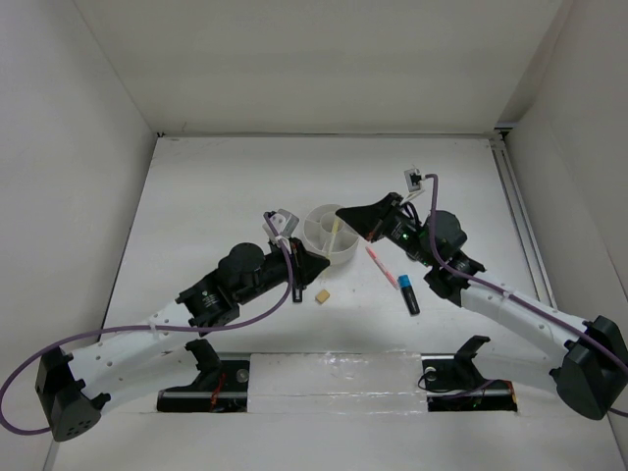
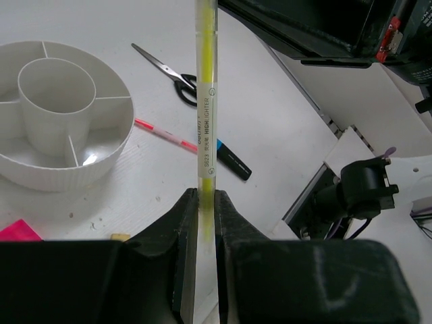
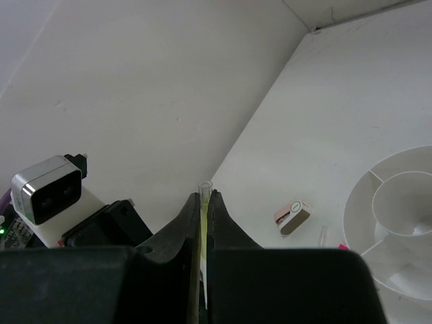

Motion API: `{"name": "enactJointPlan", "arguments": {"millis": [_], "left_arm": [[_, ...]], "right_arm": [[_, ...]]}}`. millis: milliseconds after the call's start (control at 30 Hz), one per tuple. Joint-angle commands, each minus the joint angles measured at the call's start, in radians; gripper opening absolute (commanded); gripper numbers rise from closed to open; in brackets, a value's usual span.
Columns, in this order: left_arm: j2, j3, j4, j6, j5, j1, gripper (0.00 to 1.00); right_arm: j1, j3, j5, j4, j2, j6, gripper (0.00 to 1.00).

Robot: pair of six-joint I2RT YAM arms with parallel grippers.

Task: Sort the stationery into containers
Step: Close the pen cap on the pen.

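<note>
while the left gripper is clenched on the yellow pen, the right gripper is pinched shut on a thin yellow barrel too, whose clear tip pokes just past its fingertips. in the left wrist view the pen stands crosswise in the pinch, gripped near one end, and its long printed barrel runs up out of the frame. from above, a yellow strip shows between the two grippers, over the middle and front of the round white organizer; it looks like one pen held at both ends. on the table to the organizer's right lie the pink pen and the blue-capped marker, close together. the scissors lie near the pink pen, apart from it. the tan eraser sits just in front of the organizer, beside the left gripper.
</note>
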Motion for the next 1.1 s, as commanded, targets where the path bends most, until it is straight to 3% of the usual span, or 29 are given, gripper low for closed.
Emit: {"name": "enactJointPlan", "arguments": {"millis": [0, 333, 1067], "left_arm": [[0.002, 0.034, 0.151, 0.029, -0.066, 0.004, 0.0], [0.011, 0.054, 0.209, 0.048, -0.028, 0.004, 0.0], [0.002, 0.074, 0.226, 0.088, -0.049, 0.004, 0.0]], "right_arm": [[0.005, 0.034, -0.07, 0.005, 0.0, -0.025, 0.0], [0.033, 0.037, -0.041, -0.029, 0.029, -0.118, 0.0], [0.06, -0.01, -0.079, -0.029, 0.047, -0.128, 0.0]]}}
